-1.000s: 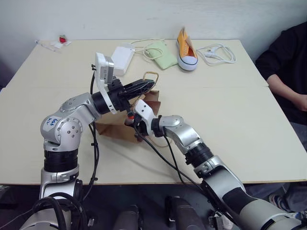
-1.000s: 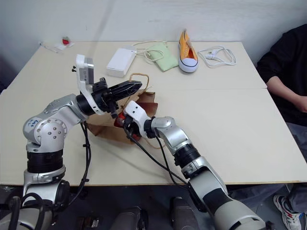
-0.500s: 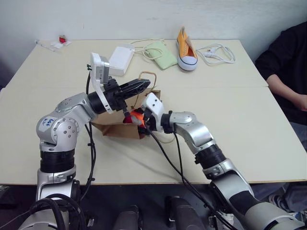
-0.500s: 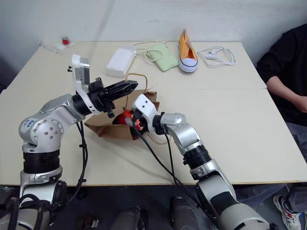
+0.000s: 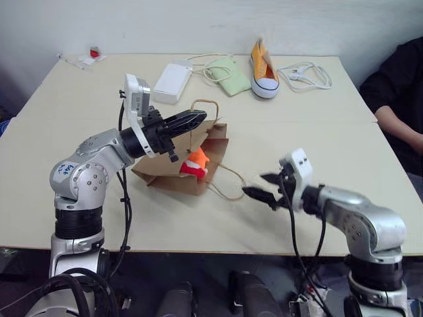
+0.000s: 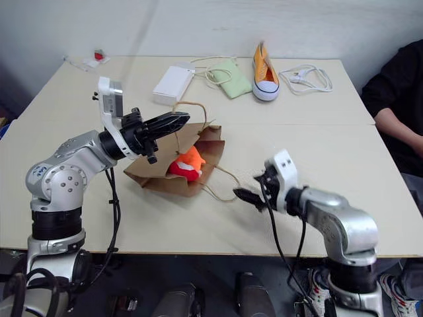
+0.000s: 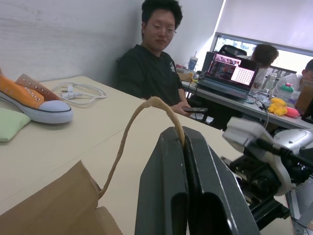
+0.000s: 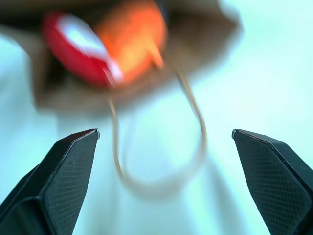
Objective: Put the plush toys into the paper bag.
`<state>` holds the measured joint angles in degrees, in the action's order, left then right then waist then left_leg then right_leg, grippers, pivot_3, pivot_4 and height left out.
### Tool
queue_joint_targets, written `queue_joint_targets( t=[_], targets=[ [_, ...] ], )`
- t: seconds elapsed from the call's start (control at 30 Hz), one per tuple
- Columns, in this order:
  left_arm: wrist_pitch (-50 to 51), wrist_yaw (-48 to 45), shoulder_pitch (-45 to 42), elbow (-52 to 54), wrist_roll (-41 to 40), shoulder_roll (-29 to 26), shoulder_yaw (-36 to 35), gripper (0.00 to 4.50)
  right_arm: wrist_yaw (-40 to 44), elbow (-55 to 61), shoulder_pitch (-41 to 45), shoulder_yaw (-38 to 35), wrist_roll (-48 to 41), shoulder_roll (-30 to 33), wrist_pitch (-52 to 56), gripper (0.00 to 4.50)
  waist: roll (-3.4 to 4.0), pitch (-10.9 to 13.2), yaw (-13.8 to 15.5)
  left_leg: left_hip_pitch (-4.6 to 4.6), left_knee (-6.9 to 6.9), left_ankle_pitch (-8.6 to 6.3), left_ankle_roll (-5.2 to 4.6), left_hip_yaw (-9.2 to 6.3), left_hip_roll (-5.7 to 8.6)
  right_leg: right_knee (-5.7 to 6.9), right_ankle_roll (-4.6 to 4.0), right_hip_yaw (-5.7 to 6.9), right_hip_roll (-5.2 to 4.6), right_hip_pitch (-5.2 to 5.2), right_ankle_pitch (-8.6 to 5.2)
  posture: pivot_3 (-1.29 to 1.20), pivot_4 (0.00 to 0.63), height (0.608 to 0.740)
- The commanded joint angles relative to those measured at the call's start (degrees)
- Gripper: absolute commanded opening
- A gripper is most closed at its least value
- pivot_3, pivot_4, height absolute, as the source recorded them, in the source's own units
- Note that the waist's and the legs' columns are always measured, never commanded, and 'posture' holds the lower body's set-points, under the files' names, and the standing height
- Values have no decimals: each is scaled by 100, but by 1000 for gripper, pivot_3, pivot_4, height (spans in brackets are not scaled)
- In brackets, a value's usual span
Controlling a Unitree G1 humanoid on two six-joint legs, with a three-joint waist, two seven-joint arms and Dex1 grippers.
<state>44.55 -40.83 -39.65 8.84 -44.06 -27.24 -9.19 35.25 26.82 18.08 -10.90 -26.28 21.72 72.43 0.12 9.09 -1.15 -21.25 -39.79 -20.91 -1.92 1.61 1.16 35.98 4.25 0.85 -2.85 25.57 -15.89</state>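
Entry — my right gripper [image 5: 263, 187]: jaws now spread wide and empty, drawn back from the bag mouth to the table's near right, where a second ago it was pinching the toys at the opening. Release looks done.

Paper bag [image 5: 168, 175]: lying on its side, mouth propped open — my left gripper [image 5: 193, 119] is pressed together on its upper cord handle [image 7: 131, 128].

Contents: orange plush [image 6: 192, 159] and red plush [image 6: 179, 170], both just inside the mouth.

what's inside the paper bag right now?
At the paper bag's mouth: the orange plush toy and the red plush toy, both partly poking out. Deeper inside is hidden by the paper.
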Motion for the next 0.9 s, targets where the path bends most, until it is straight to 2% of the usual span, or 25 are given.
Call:
queue_joint_targets(
  t=[0.03, 0.23, 0.33, 0.4, 0.5, 0.83, 0.9],
  targets=[
    [-123, -76, -28, 211, -87, -29, -58, 0, -420, 90, 37, -588, -436, -564, 747, 4443, 0, 0, -41, 4, 0, 0, 0, 3, 0, 4, 0, -4, 0, 0, 0, 0, 150, 740],
    [-126, -108, -82, 196, -71, -20, -24, 0, -742, -620, 356, -1007, -816, -1661, 1467, 4443, 0, -1, -45, 12, 7, 2, 2, 8, -2, 8, 0, -12, 6, 1, 0, 0, 150, 740],
    [-121, -104, -98, 188, -67, -20, -18, 0, -953, -1112, 510, -831, -648, -1826, 1073, 4443, -2, -2, -46, 13, 8, 2, 2, 6, -2, 8, -1, -10, 6, 2, 0, 0, 150, 740],
    [-103, -88, -92, 215, -76, -27, -24, 0, -1228, -1561, 749, -1093, -591, -2069, 780, 4275, -5, -4, -62, 14, 8, 2, 2, 9, -2, 8, 0, -11, 6, 1, 0, 0, 150, 740],
    [-90, -68, -61, 249, -79, -48, -40, 0, -1516, -1905, 932, -1289, -554, -2169, 371, 3526, -5, -4, -58, 20, 8, 3, 3, 12, -2, 15, -1, -14, 7, 1, 0, 0, 150, 740],
    [-114, -29, -9, 249, -62, -67, -78, 0, -1471, -1323, 933, -1245, -1150, -1906, -1, 15, -3, -3, -39, 10, 12, 3, 2, 9, 0, 7, -1, -12, 6, 4, 0, 0, 150, 740],
    [-152, -27, -52, 201, -35, -45, -68, 0, -1371, -1124, 1007, -1252, -1356, -1795, -60, 15, -2, -3, -41, 10, 12, 3, 2, 8, 0, 6, -1, -11, 6, 4, 0, 0, 150, 740]
  ],
)
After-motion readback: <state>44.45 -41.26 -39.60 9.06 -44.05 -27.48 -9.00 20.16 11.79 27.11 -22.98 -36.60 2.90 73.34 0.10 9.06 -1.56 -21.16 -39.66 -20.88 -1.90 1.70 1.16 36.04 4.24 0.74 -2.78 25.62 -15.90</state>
